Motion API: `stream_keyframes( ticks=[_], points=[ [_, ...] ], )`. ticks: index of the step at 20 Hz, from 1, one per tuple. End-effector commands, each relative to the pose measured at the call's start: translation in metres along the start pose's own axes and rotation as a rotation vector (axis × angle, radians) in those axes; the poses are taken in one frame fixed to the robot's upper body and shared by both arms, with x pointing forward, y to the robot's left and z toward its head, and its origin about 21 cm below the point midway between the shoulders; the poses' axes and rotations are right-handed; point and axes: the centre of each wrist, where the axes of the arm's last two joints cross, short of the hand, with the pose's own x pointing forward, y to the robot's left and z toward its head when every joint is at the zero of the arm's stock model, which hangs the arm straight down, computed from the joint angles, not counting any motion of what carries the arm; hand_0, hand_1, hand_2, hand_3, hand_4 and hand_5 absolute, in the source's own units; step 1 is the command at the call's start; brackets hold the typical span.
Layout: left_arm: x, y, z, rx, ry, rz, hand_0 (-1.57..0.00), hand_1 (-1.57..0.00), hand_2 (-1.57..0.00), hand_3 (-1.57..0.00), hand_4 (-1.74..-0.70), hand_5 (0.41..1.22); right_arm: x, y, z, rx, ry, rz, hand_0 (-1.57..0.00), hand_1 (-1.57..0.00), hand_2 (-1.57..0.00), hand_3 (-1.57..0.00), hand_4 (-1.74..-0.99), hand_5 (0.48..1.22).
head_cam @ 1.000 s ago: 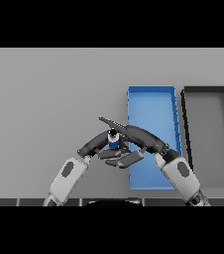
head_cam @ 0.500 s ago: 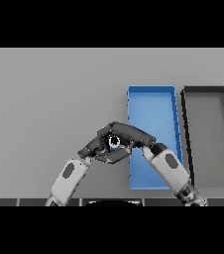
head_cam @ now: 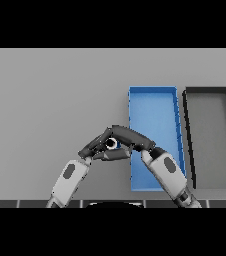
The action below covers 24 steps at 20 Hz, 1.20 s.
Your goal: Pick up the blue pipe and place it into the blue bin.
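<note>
Blue short pipe (head_cam: 112,145) now sits clamped between my left hand (head_cam: 96,145) and right hand (head_cam: 133,139), the right newly closed around it; rectangular blue bin (head_cam: 153,90) waits at three o'clock.

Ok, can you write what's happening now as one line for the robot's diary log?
left robot hand and right robot hand: both cupped round blue pipe | pipe: just left of blue bin | black bin: right of it

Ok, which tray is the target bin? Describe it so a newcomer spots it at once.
On the grey table two long trays lie side by side at the right. The target is the blue bin, nearer the hands; the black bin lies farther right.
</note>
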Motion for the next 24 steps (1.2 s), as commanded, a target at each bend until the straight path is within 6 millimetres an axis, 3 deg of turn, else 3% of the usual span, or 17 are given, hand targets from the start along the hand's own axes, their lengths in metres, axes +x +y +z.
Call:
stream_keyframes(
  ticks=[1,3,4,5,7,9,12,15,18,21,24],
  points=[
    [-0.001,-0.001,0.000,0.000,0.005,0.004,-1.57,-1.57,-1.56,-1.43,-1.73,1.221,0.000,0.000,0.000,-0.005,0.005,-0.015,-1.53,-1.53,-1.53,-1.51,-1.492,1.162],
    [0.002,-0.001,-0.002,0.020,-0.016,0.004,-1.57,-1.57,-1.56,-1.43,-1.73,1.221,0.005,0.005,-0.002,-0.018,-0.005,-0.038,-1.54,-1.55,-1.55,-1.53,-1.494,1.183],
    [0.002,-0.002,-0.003,0.016,-0.016,-0.004,-1.57,-1.57,-1.57,-1.26,-1.73,1.221,0.003,0.004,-0.001,-0.023,-0.006,-0.039,-1.55,-1.55,-1.55,-1.54,-1.495,1.191],
    [0.001,0.000,0.000,0.011,-0.015,-0.019,-1.45,-1.37,-1.34,-1.05,-1.63,1.221,0.003,0.003,0.002,-0.035,-0.010,-0.033,-1.55,-1.55,-1.55,-1.55,-1.496,1.197],
    [0.002,0.003,0.000,-0.016,0.023,-0.060,-0.94,-0.88,-0.85,-0.67,-1.41,1.221,0.001,0.007,0.002,-0.046,-0.007,-0.021,-1.56,-1.56,-1.56,-1.56,-1.497,1.206],
    [0.001,0.006,0.001,-0.054,0.041,-0.069,-0.60,-0.56,-0.55,-0.43,-1.25,1.221,0.003,0.005,-0.004,-0.056,0.020,-0.021,-1.56,-1.56,-1.56,-1.56,-1.498,1.211],
    [0.000,0.009,0.003,-0.081,0.063,-0.073,-0.31,-0.29,-0.28,-0.22,-1.09,0.984,0.003,0.004,0.002,-0.062,-0.001,-0.024,-1.57,-1.57,-1.57,-1.57,-1.498,1.216],
    [0.001,0.009,0.006,-0.061,0.142,-0.067,-0.16,-0.15,-0.14,-0.11,-1.01,0.785,0.003,0.006,0.002,-0.068,-0.021,-0.011,-1.57,-1.57,-1.57,-1.57,-1.499,1.218],
    [-0.002,0.005,0.003,-0.042,0.158,-0.049,-0.08,-0.07,-0.07,-0.06,-0.97,0.642,0.002,0.006,-0.001,-0.084,0.002,-0.006,-1.57,-1.57,-1.57,-1.57,-1.499,1.220],
    [-0.004,0.007,0.006,-0.025,0.190,-0.040,-0.04,-0.04,-0.04,-0.03,-0.97,0.557,0.002,0.004,-0.003,-0.089,-0.031,-0.014,-1.57,-1.57,-1.57,-1.57,-1.498,1.220],
    [-0.007,0.007,0.003,-0.026,0.212,-0.043,-0.02,-0.02,-0.02,-0.01,-0.97,0.519,0.015,0.001,-0.004,-0.099,-0.068,-0.057,-1.57,-1.57,-1.57,-1.57,-1.496,1.221]
  ],
)
